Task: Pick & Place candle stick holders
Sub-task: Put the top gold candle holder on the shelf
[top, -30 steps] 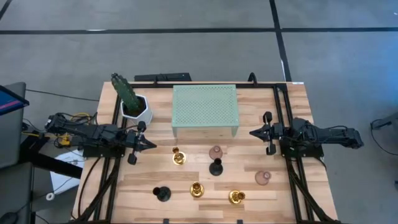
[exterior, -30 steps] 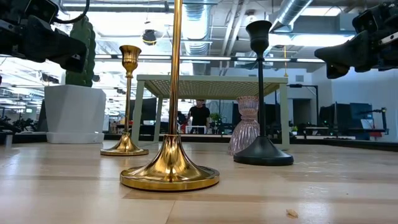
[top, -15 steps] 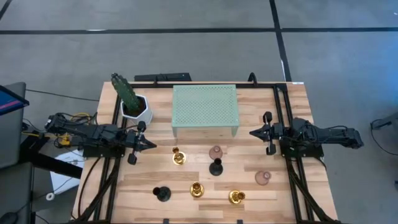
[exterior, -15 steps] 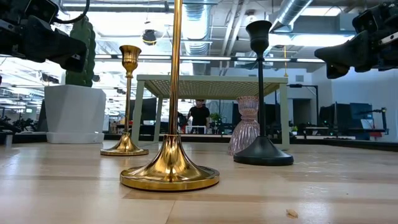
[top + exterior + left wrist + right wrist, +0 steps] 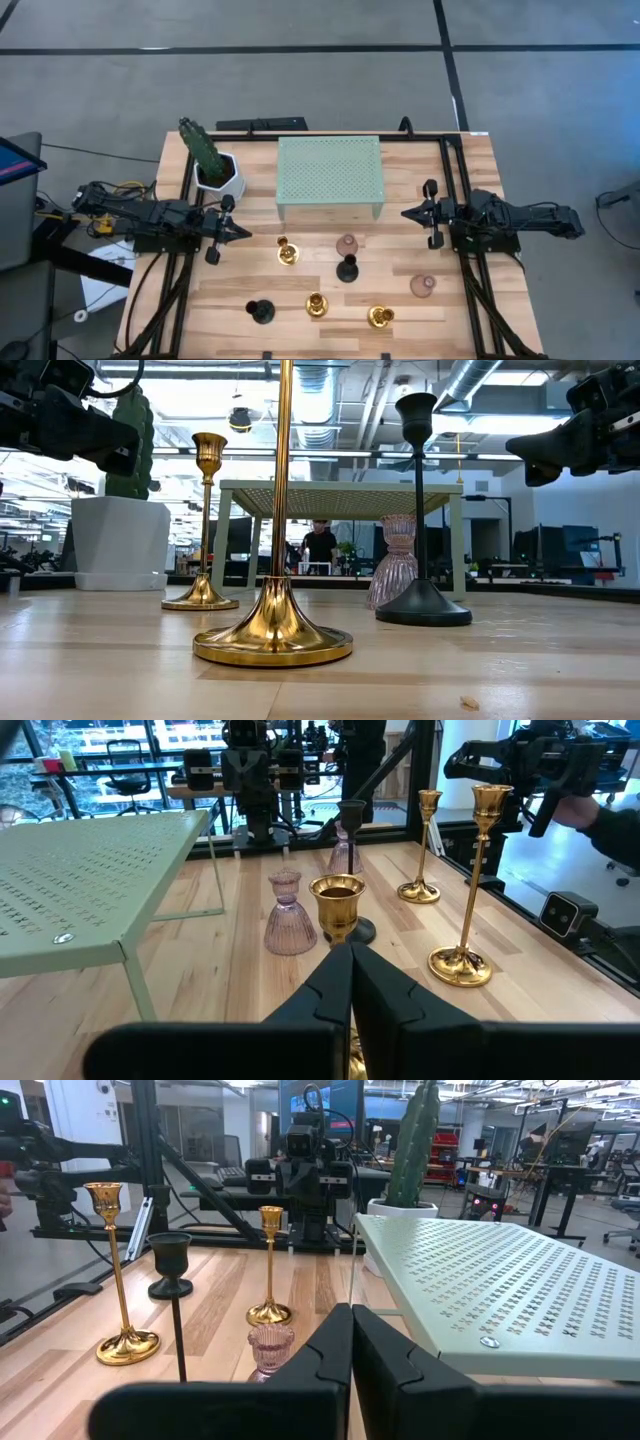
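- The left gripper [image 5: 243,235], fingers pressed together and holding nothing, hovers at the table's [image 5: 450,320] left side, near a gold candle stick holder [image 5: 287,252].
- The right gripper [image 5: 407,213], also closed and empty, hangs opposite, beside the green perforated stand [image 5: 329,176].
- Seven candle stick holders stand between and in front of them.
- A cactus [image 5: 203,147] sits in its white pot [image 5: 226,180].

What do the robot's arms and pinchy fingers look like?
Both arms are dark black, chunky and jointed. The left gripper and the right gripper each end in two flat black fingers narrowing to a point. Black cables trail along the arms, with some yellow wiring at the left arm's base.
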### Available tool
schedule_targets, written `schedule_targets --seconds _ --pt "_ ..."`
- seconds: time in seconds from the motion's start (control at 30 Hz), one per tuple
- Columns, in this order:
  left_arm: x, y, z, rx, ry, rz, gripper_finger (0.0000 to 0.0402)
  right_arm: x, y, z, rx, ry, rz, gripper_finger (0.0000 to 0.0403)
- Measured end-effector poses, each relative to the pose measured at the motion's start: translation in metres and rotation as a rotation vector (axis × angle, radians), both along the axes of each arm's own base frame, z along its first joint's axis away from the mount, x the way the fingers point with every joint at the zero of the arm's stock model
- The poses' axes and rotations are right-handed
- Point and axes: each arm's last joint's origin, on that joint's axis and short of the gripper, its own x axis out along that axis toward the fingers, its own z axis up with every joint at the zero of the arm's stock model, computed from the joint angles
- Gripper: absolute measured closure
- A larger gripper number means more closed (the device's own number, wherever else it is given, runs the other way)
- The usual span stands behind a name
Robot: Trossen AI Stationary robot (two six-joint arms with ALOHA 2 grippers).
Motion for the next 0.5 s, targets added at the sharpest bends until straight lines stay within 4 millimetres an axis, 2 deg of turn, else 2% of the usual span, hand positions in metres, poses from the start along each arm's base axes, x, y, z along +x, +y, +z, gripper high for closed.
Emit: schedule_targets --seconds 0.5 --pt "0.0000 0.0000 0.0007 -0.002 -0.007 0.000 0.0394 0.0000 0.0000 -0.0001 0.000 0.000 0.000 0.0403"
